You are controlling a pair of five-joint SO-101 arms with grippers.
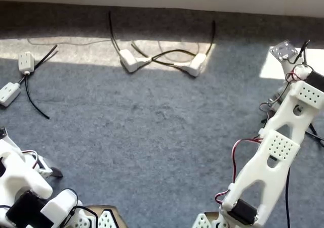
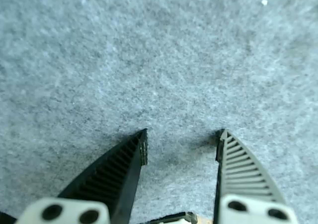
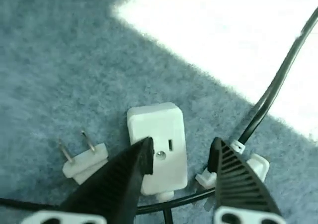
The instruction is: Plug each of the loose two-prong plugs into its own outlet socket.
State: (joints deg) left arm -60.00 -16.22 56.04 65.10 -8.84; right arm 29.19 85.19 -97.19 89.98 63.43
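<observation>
Right gripper (image 3: 181, 147), parted and empty, is hovering over an outlet socket (image 3: 160, 124) beside a loose two-prong plug (image 3: 85, 162). Left gripper (image 2: 182, 137) is hanging released. Grasping that plug likely comes next.

The carpet (image 2: 149, 60) is a matt, fuzzy grey pile. The outlet socket (image 3: 166, 127) and two-prong plug (image 3: 85, 160) look like smooth white plastic, the prongs (image 3: 88, 140) probably bare metal, though blurred. The cable (image 3: 276, 85) has a slight black sheen. The left gripper (image 2: 183, 134) has ribbed, matt black fingers (image 2: 112, 177).
</observation>
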